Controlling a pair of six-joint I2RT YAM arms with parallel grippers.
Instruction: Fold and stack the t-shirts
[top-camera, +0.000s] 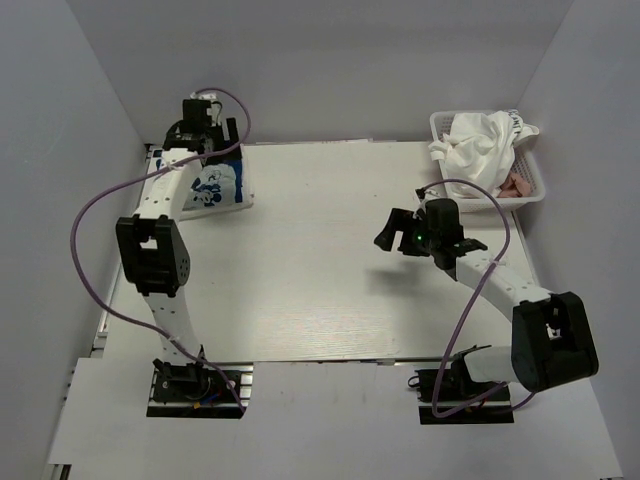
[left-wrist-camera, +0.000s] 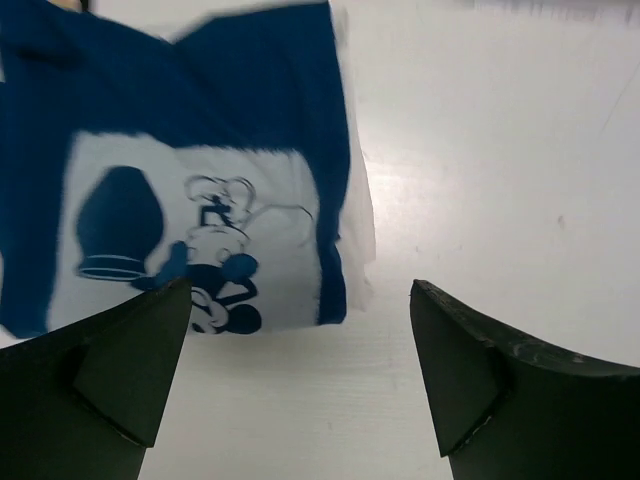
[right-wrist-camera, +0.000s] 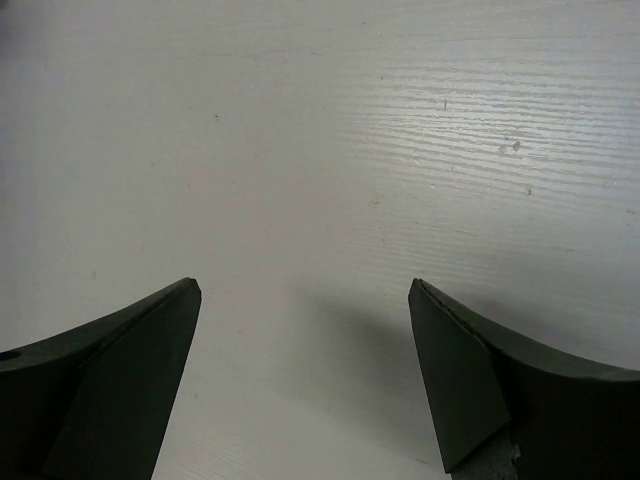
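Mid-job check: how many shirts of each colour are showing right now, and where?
Navy tee: 1, on the table, far left corner.
White heap: 1, crumpled in the basket; number of tees unclear.
Pink tee: 1, in the basket.
Total: 3 at least.

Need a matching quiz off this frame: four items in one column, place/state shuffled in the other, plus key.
Column 1
1. navy t-shirt
2. white t-shirts
3. left gripper
4. right gripper

Column 2
A. open, over bare tabletop
B. crumpled in the basket, far right corner
C. folded flat, far left corner
D. open, at the edge of the printed tee

Pairs: 1-C, 2-B, 3-D, 4-A
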